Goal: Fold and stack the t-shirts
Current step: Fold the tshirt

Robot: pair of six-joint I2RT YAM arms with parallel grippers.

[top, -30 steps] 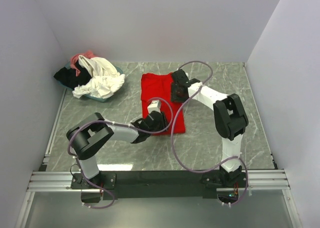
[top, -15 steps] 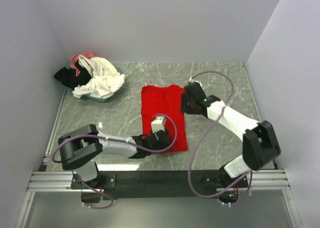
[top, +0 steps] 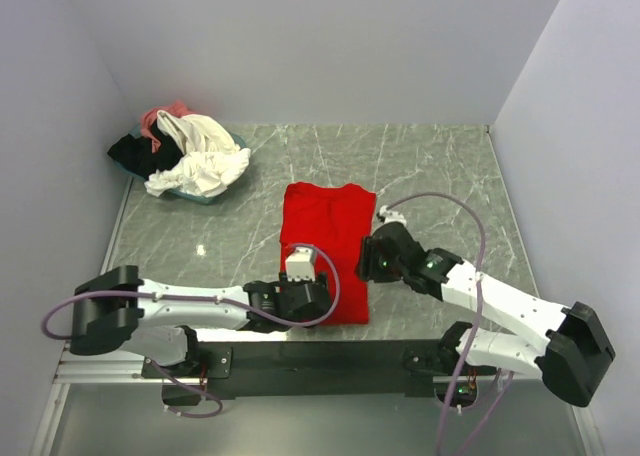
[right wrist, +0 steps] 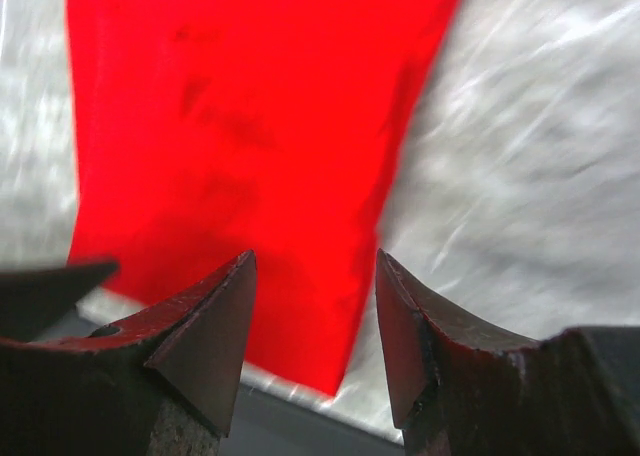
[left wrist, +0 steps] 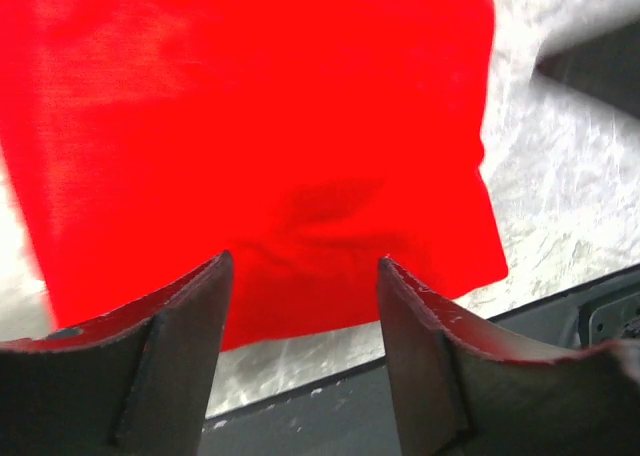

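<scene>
The red t-shirt lies flat on the marble table as a long folded strip, its near end close to the table's front edge. My left gripper is open and empty over that near end; in the left wrist view the shirt's hem runs between the spread fingers. My right gripper is open and empty at the shirt's right edge; in the right wrist view the shirt's right edge and near corner lie between the fingers. Cream-white, black and pink shirts lie heaped at the back left.
The heap sits in a teal-rimmed tray by the left wall. A black rail runs along the table's front edge just below the red shirt. Grey walls close the table on three sides. Purple cables loop off both arms.
The red shirt has slid toward the front edge. Both arms have drawn back with it, the right gripper from the shirt's far right corner down to its right edge near the front.
</scene>
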